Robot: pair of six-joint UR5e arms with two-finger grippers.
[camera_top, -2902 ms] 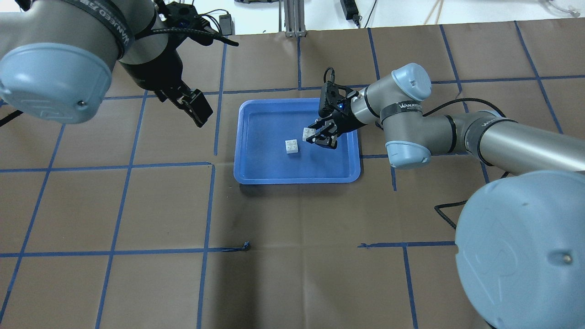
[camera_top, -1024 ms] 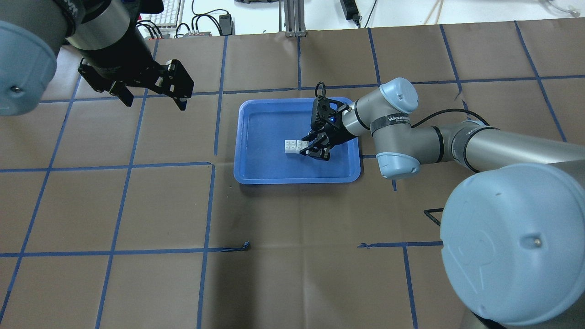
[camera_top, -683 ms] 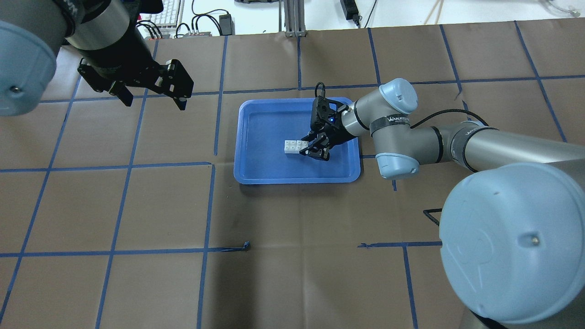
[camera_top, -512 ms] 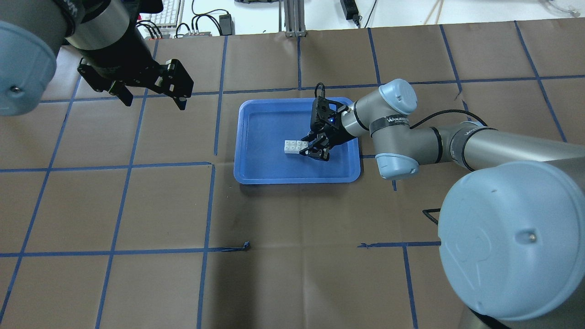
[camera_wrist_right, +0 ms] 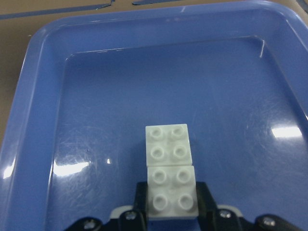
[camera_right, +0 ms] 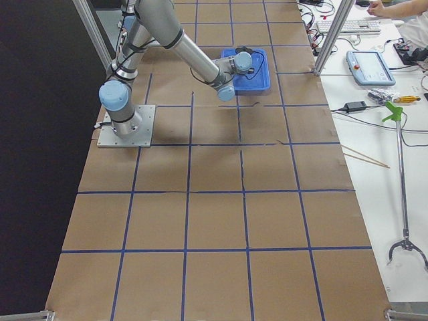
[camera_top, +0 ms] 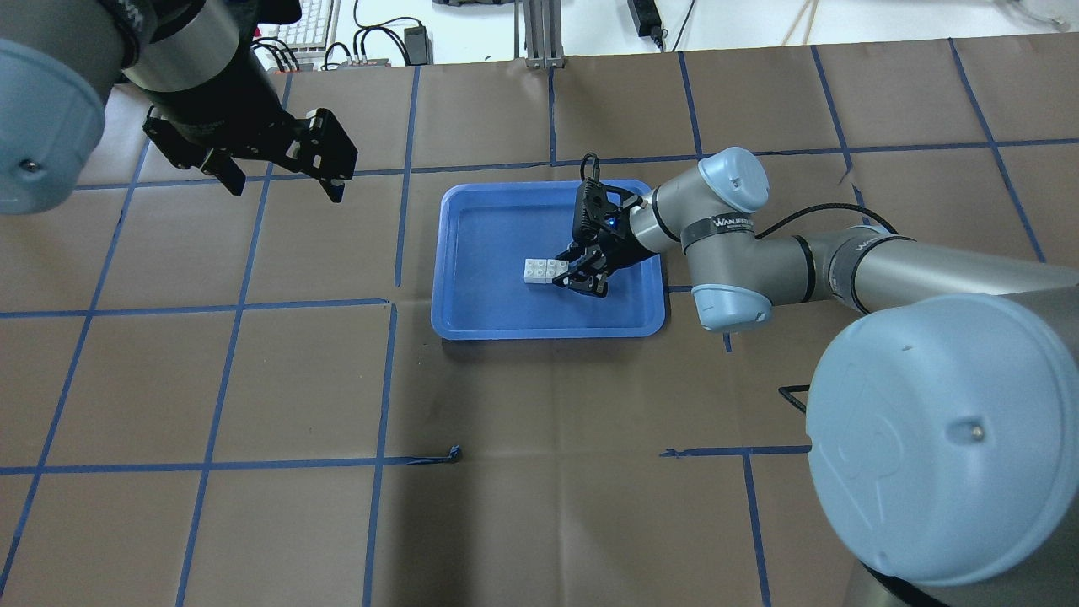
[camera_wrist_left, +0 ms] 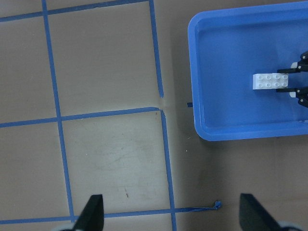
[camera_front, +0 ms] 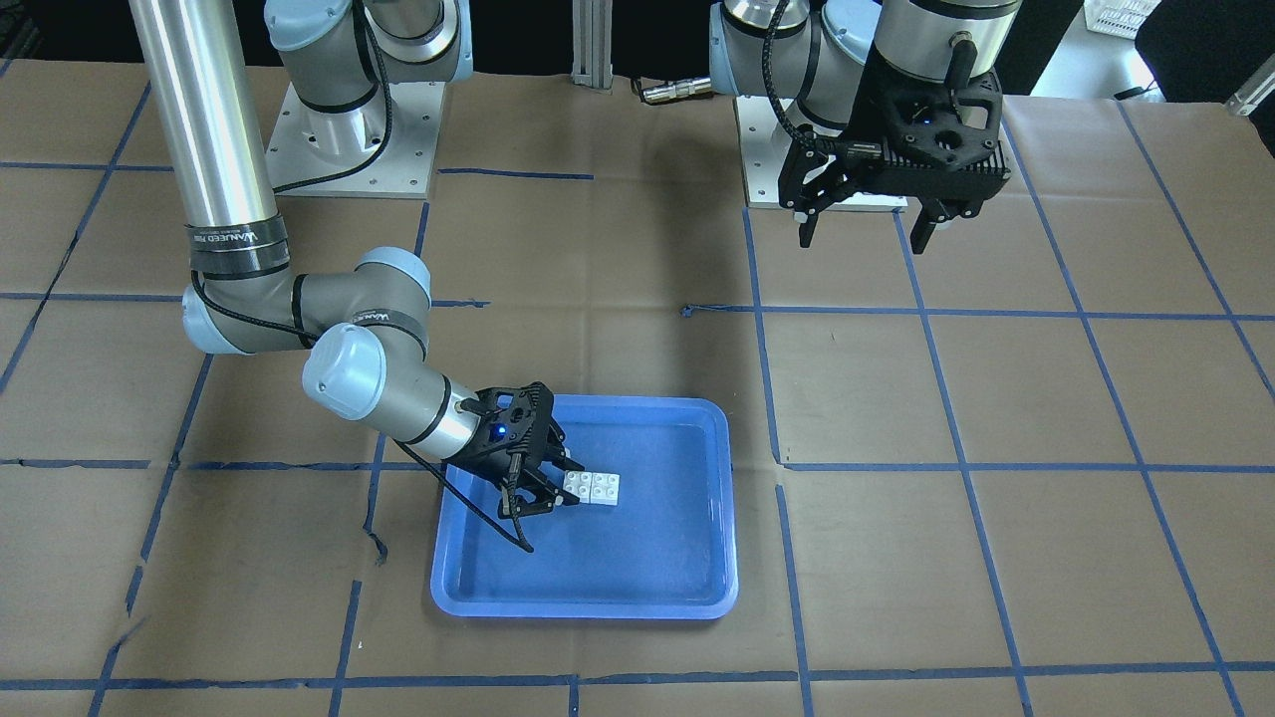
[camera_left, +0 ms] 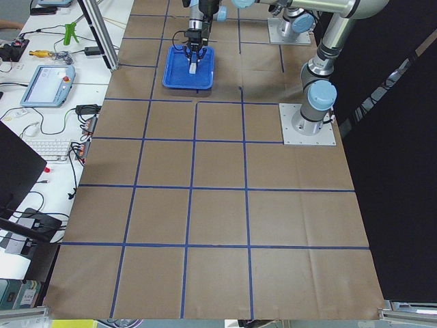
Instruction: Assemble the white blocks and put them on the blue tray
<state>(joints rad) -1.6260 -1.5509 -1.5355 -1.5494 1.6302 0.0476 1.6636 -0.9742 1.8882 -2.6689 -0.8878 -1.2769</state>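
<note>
Two white blocks lie side by side on the floor of the blue tray [camera_top: 548, 330], edges touching. My right gripper [camera_top: 563, 271] is shut on the nearer white block [camera_wrist_right: 172, 192], its fingers [camera_wrist_right: 202, 198] pressed to the block's two sides. The other white block [camera_wrist_right: 168, 144] sits just past it, free. Both show in the front view [camera_front: 592, 486] and the left wrist view [camera_wrist_left: 272, 81]. My left gripper [camera_top: 282, 181] is open and empty, high over the table left of the tray.
The tray [camera_front: 588, 607] lies on brown paper marked with blue tape lines. A small torn tape end [camera_top: 455, 455] sits in front of the tray. The tray floor around the blocks is bare. Cables and a keyboard lie beyond the table's far edge.
Since 2.9 s ago my right gripper lowered its white block beside the other one, and my left gripper turned and moved left. Over the last second nothing has visibly moved.
</note>
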